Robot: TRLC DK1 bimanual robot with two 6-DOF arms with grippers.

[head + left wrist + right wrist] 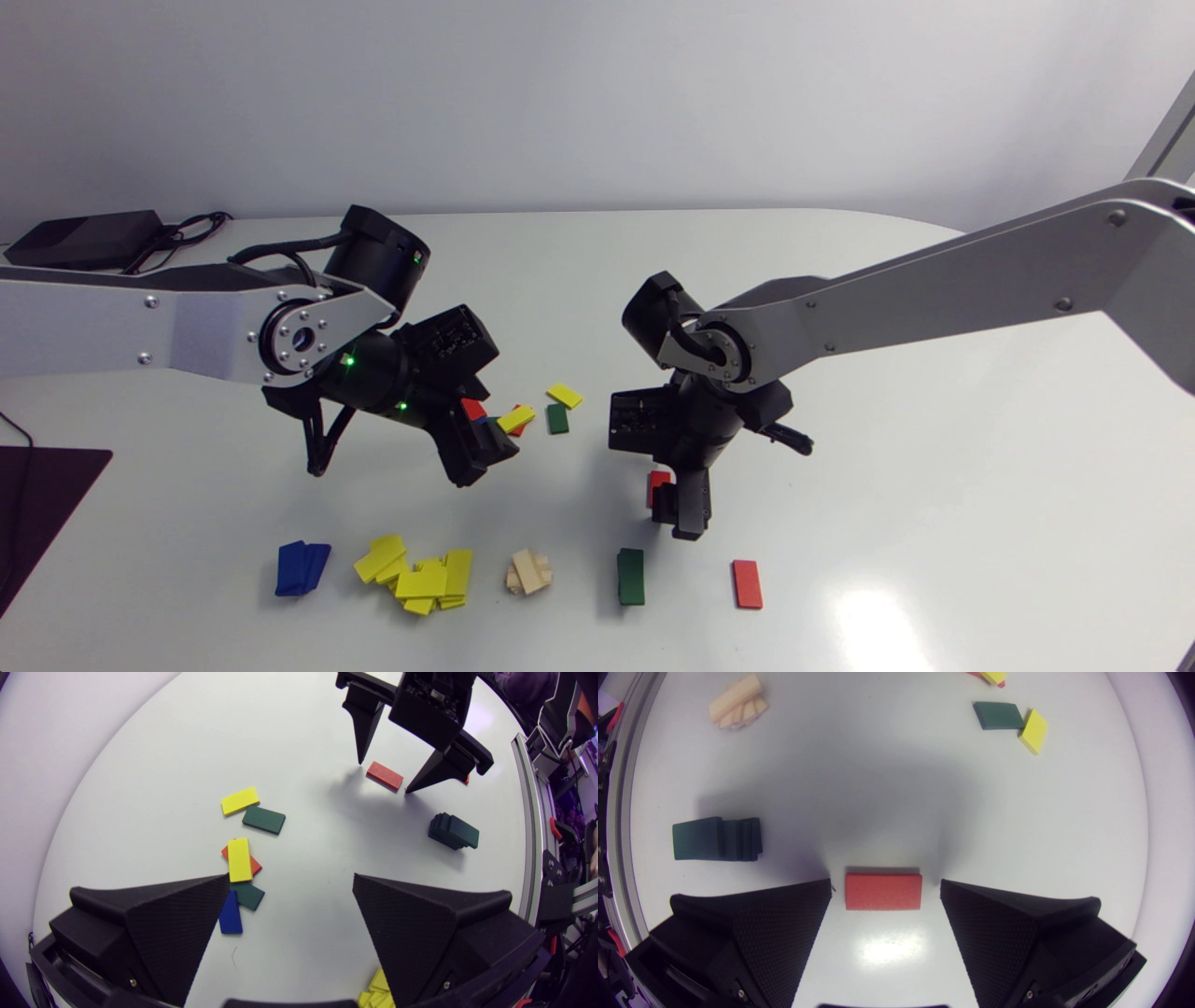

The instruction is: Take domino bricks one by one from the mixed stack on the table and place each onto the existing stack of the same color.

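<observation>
Head view: right gripper (678,520) open over red brick (657,483), near green stack (631,576).
Left wrist view: left gripper (290,876) spread wide, empty; mixed pile (239,858) well apart from green stack.
Right wrist view: red brick lying free between open jaws, beside green stack.

Sorted stacks (420,579) in a front row, mixed pile (515,418) behind them
</observation>
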